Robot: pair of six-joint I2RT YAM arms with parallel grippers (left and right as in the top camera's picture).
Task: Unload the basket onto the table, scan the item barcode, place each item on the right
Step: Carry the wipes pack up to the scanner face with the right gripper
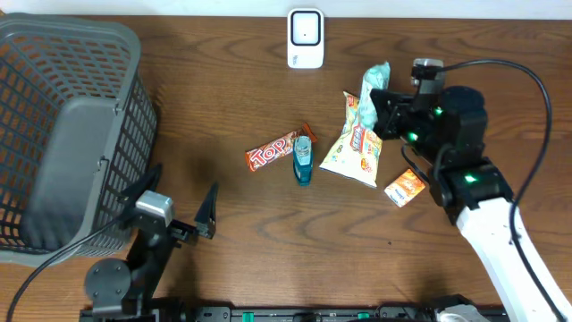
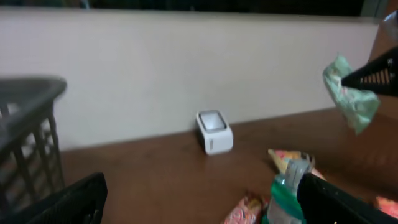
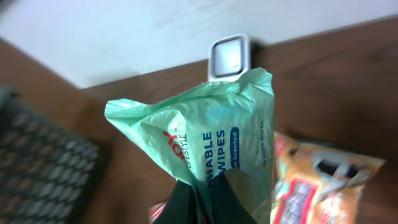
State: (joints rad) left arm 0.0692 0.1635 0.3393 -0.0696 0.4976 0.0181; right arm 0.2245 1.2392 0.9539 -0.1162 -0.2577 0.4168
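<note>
right gripper (image 3: 210, 190) clamps wipes pack (image 3: 199, 130) | scanner (image 3: 229, 57) past its top edge

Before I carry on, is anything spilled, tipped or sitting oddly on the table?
Nothing spilled or damaged. The wipes pack is pinched by one end in the shut right gripper, crumpled and tilted, off to the side of the scanner. The candy bar, bottle and snack bag sit loosely clustered mid-table.
</note>
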